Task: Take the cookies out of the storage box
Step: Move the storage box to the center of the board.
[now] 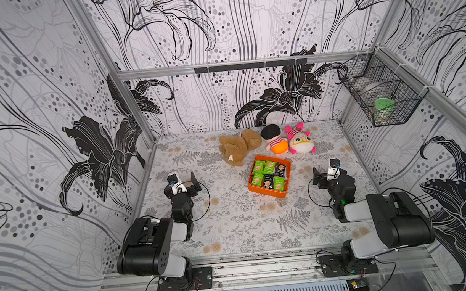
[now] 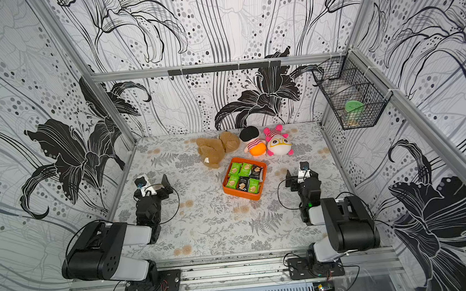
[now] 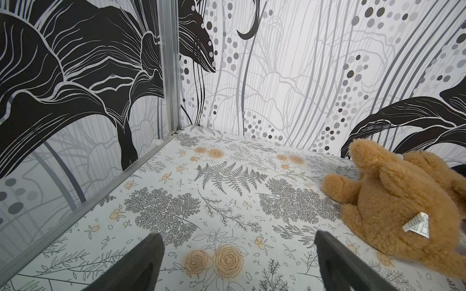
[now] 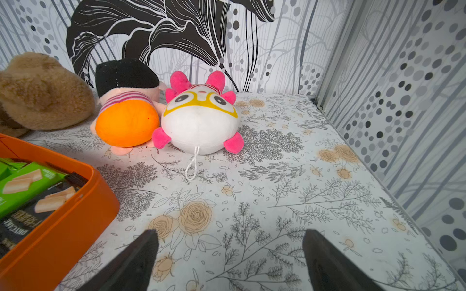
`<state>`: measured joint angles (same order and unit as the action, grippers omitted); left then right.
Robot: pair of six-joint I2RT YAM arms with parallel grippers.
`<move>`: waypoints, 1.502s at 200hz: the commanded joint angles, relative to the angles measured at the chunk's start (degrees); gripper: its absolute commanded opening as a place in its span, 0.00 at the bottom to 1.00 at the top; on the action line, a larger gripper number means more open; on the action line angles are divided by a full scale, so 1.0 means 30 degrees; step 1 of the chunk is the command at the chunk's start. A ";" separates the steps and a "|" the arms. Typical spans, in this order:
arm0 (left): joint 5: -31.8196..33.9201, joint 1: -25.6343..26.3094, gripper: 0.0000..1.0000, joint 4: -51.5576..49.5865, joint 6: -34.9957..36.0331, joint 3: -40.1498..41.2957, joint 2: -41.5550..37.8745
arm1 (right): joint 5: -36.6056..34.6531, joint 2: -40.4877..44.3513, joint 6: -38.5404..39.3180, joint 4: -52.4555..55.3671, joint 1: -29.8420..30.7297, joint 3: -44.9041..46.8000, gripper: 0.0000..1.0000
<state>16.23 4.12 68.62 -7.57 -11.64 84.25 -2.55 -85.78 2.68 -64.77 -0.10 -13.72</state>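
The orange storage box [image 1: 267,192] [image 2: 242,195] sits right of the table's middle, and several green and black cookies [image 1: 269,174] [image 2: 244,177] lie flat inside it. In the right wrist view the box's wall [image 4: 58,234] and some cookies [image 4: 27,186] show at one edge. My left gripper [image 1: 184,179] [image 3: 238,235] is held above the table near the left wall, open and empty, well apart from the box. To the right of the box my right gripper [image 1: 324,171] [image 4: 230,233] is also open, with only tablecloth between its fingers.
Three plush toys lie just behind the box: a brown bear [image 1: 238,148] [image 3: 393,201], a doll with an orange bottom [image 1: 276,143] [image 4: 126,126] and a white-and-pink one [image 1: 300,143] [image 4: 199,123]. A black wire basket [image 1: 383,95] hangs on the right wall.
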 commanded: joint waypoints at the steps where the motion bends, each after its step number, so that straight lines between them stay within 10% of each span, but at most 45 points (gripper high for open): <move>1: -0.0151 0.0033 0.98 0.1030 0.0298 0.0210 0.0039 | 0.0263 0.0000 0.0279 -0.0328 -0.0143 -0.0083 0.95; 92: 0.0327 0.0062 0.98 0.0546 0.0224 0.0010 -0.0348 | 0.0352 0.0254 0.0414 0.0219 -0.0114 -0.0301 0.95; 156: 0.2839 0.1451 0.98 -1.0157 -0.0797 -0.4485 -0.4973 | 0.0231 0.3859 -0.3657 1.6338 0.1169 -0.7964 0.96; 219: 0.1809 0.3944 0.97 -2.1852 -0.7423 -1.2803 -0.1570 | -0.2430 0.1598 -1.1706 2.7874 0.5520 -1.5646 1.00; 300: -0.1587 0.5873 0.97 -2.5230 -0.9213 -1.4612 0.1854 | 0.0616 -0.2737 -1.4970 3.1979 0.6830 -1.8271 0.63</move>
<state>14.46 21.26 -2.15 -32.18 -54.94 90.02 -2.48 -91.31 -39.75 27.14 20.05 -67.37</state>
